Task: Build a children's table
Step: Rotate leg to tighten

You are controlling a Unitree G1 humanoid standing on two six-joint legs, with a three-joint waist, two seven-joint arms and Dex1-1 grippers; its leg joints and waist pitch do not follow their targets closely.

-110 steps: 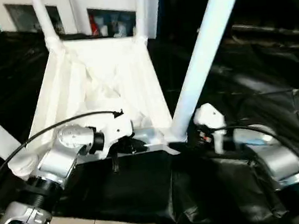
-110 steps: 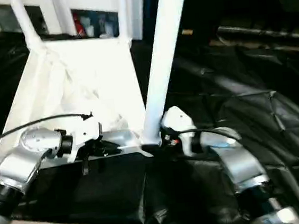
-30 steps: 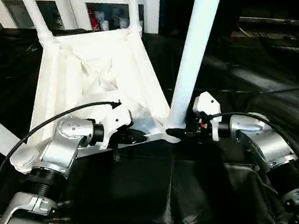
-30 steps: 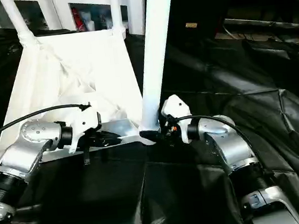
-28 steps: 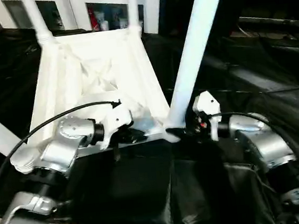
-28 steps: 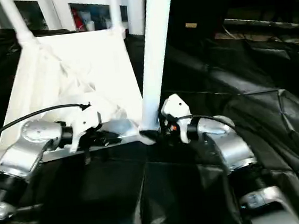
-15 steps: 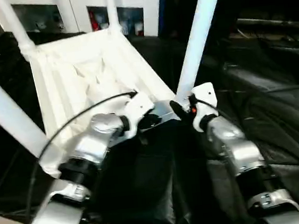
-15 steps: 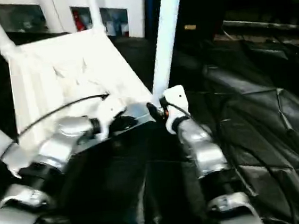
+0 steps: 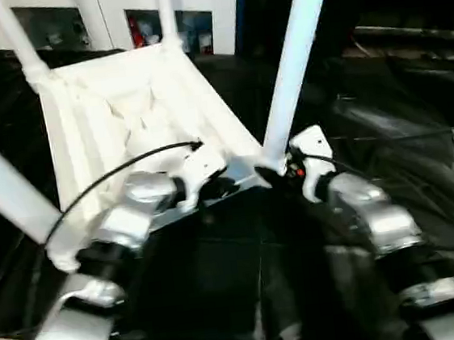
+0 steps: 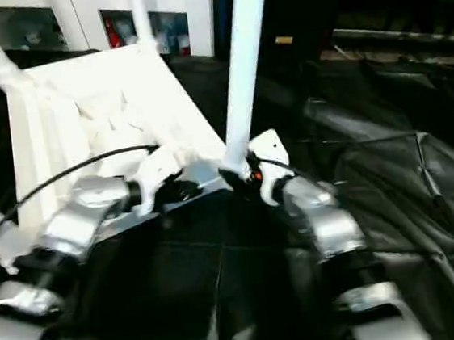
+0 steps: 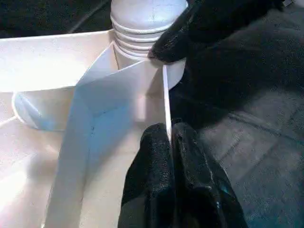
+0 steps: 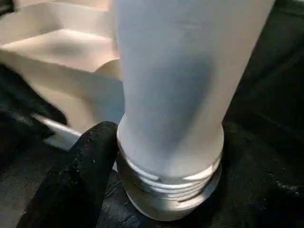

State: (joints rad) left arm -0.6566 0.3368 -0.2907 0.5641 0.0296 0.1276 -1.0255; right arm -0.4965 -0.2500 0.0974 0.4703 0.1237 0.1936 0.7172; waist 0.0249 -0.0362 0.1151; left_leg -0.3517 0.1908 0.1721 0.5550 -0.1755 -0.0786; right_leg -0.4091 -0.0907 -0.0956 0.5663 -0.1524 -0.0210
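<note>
Left wrist view: left pincer [image 11: 170, 137] clamps tabletop rim [image 11: 166, 102].

Silver forearms [image 9: 130, 217], black cables [image 9: 106, 179]

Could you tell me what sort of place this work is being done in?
Probably an indoor lab or workshop set up for robot trials. The upturned children's table lies on a work table draped in black sheeting, and white cabinets with shelved items stand along the back wall.
</note>
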